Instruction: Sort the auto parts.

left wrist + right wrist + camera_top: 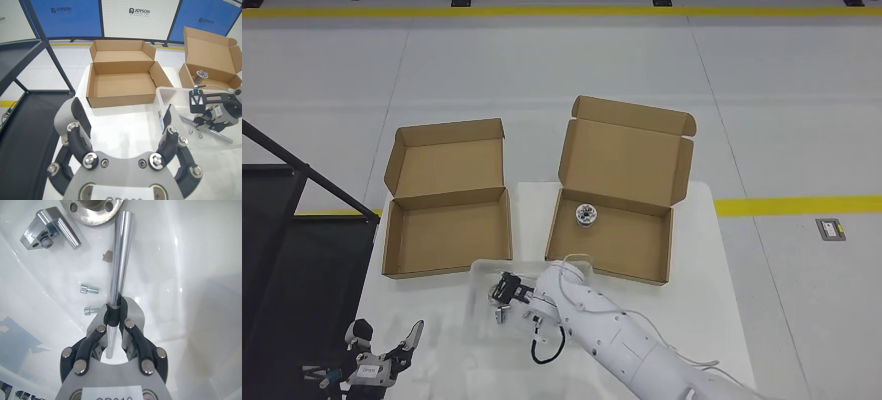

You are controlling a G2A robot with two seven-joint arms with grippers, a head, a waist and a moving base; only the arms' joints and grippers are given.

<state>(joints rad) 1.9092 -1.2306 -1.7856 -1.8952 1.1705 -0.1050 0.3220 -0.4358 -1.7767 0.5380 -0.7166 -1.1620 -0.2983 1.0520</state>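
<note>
My right gripper (114, 311) is shut on a polished steel rod (121, 255) inside the clear plastic bin (166, 92); the rod runs out past the fingertips over the bin floor. Beside it lie two small bolts (88, 289), a machined block with a pin (49, 236) and a round flange (94, 213). In the top view this gripper (507, 293) is at the bin's left part. My left gripper (124, 117) hovers open with nothing in it at the table's near left corner (382, 365). A geared metal part (586, 214) sits in the right cardboard box (637, 255).
The left cardboard box (447, 235) stands with its lid open and nothing inside. A black metal rack (282, 250) stands beside the table on the left. White table surface (117, 121) lies bare between the left gripper and the bin.
</note>
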